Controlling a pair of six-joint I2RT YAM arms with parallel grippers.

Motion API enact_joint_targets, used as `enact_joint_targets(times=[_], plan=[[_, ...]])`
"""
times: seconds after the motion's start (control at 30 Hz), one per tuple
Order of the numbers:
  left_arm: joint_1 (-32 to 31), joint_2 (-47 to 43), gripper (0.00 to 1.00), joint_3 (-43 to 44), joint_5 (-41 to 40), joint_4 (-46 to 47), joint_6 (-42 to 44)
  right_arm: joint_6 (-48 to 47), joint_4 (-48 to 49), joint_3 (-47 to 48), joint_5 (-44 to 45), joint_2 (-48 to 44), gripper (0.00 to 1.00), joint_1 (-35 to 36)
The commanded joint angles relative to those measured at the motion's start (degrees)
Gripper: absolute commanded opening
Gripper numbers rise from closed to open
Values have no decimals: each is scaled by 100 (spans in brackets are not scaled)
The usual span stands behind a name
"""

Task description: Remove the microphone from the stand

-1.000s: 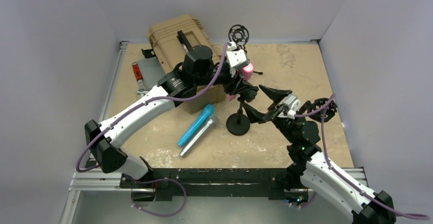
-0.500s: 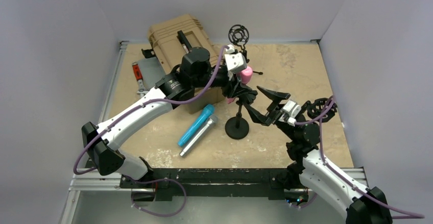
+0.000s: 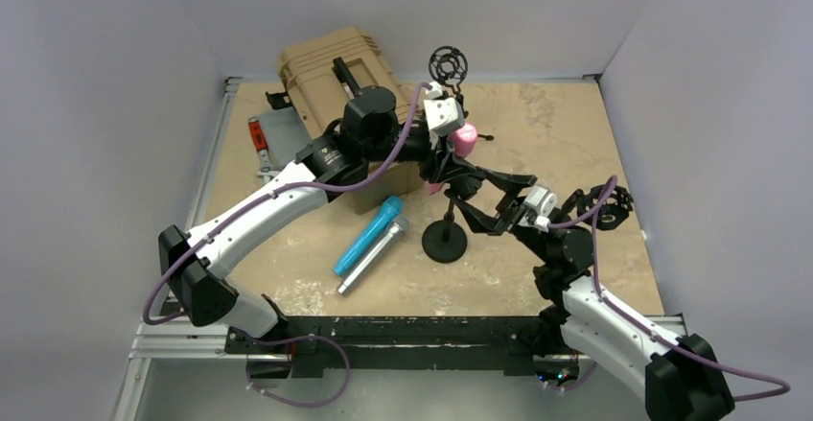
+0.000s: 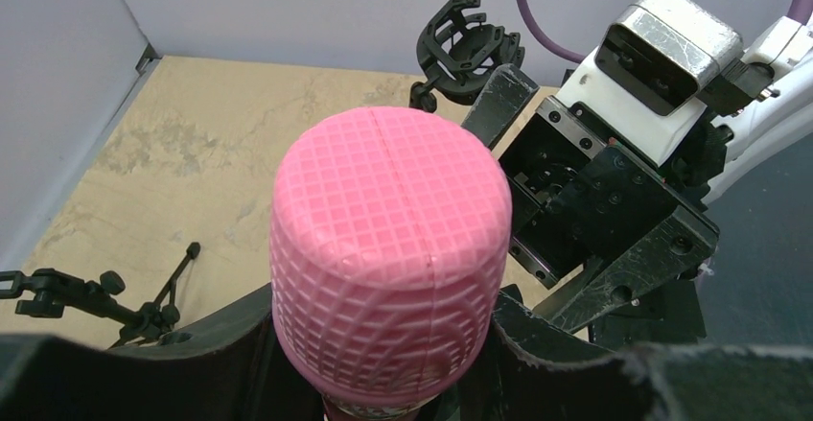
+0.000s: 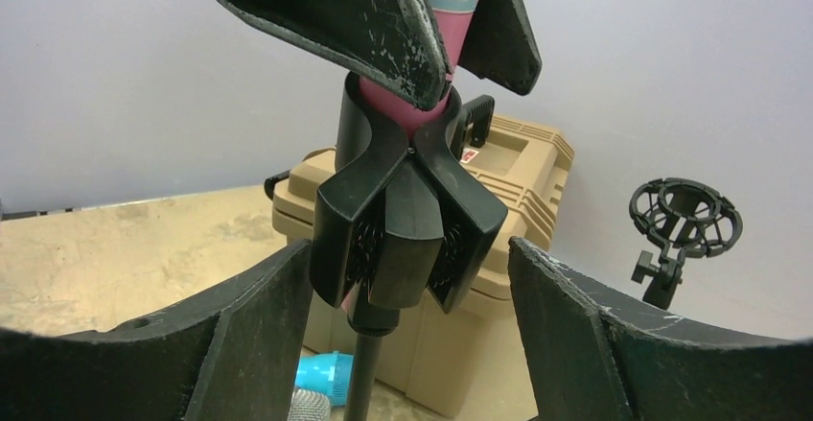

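Our left pincer (image 4: 383, 373) clamps the pink microphone (image 4: 388, 248); our right pincer (image 5: 412, 306) gapes wide, the stand clip (image 5: 407, 220) just before its fingertips (image 5: 259, 335).

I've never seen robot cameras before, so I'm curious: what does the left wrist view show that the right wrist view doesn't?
Only the left wrist view: the pink microphone from above, showing its gridded head, the right arm's white camera box, and a small black tripod lying on the table. Only the right wrist view: the stand's black clip hugging the microphone's body, the tan case, and a blue microphone tip. Both: the pink microphone in the left claw, and the round black shock mount.
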Motion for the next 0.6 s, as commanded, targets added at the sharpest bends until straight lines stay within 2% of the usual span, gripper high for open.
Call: enact_joint_targets(times=[0.0,0.13,0.17,0.2,0.33,0.4,0.47,0.57], plan=[[20,2,0,295,342,385,-248,205,604,41,-113,99,71,-41],[15,18,0,314,390,414,-304,195,597,112,-129,269,70,-50],[19,18,0,312,393,407,-308,208,-212,95,-104,262,70,-50],[20,29,0,319,392,392,-301,219,586,96,-109,250,69,-54],[15,41,0,324,362,336,-290,224,687,114,-60,228,68,-55],[20,67,0,336,364,356,-319,277,728,101,-94,189,71,-57],[16,106,0,367,378,398,-386,321,750,100,-114,177,79,-51],[20,198,0,460,428,418,-431,354,772,109,-116,194,81,-50]])
